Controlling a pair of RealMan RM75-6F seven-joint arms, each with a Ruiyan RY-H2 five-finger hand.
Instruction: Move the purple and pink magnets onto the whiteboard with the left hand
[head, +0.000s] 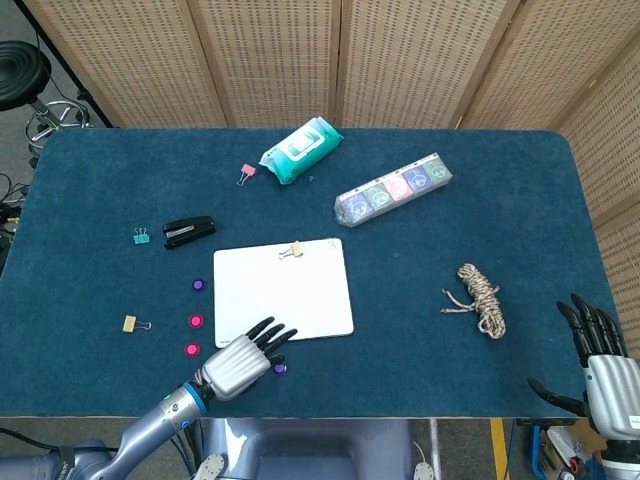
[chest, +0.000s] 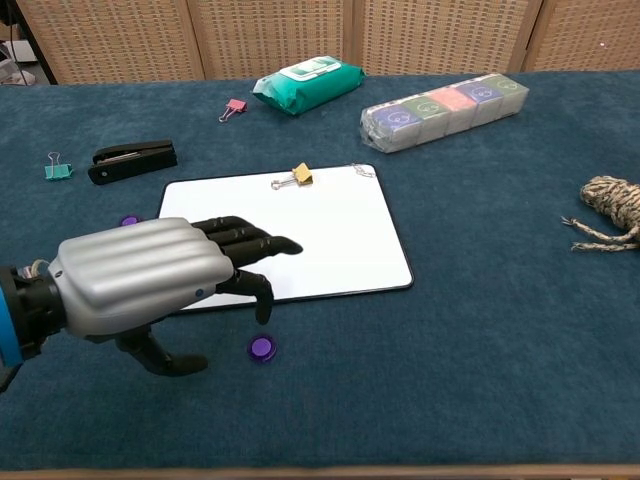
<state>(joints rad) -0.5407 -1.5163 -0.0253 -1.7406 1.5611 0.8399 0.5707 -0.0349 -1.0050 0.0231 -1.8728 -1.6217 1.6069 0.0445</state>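
Observation:
The whiteboard (head: 283, 292) (chest: 290, 235) lies flat at mid-table. One purple magnet (head: 197, 284) (chest: 128, 220) sits off its left edge, and another purple magnet (head: 279, 367) (chest: 262, 348) sits just before its front edge. Two pink magnets (head: 196, 321) (head: 191, 349) lie left of the board; in the chest view they are hidden behind my hand. My left hand (head: 240, 365) (chest: 150, 280) hovers at the board's front left corner, holding nothing, with its fingertips (chest: 264, 312) just above the near purple magnet. My right hand (head: 600, 370) stays open at the table's front right corner.
A green wipes pack (head: 301, 149), a strip of boxed cubes (head: 393, 189) and a pink clip (head: 246, 174) lie at the back. A black stapler (head: 189, 232), a teal clip (head: 141, 236) and a yellow clip (head: 130, 324) sit left. A rope coil (head: 481, 298) lies right.

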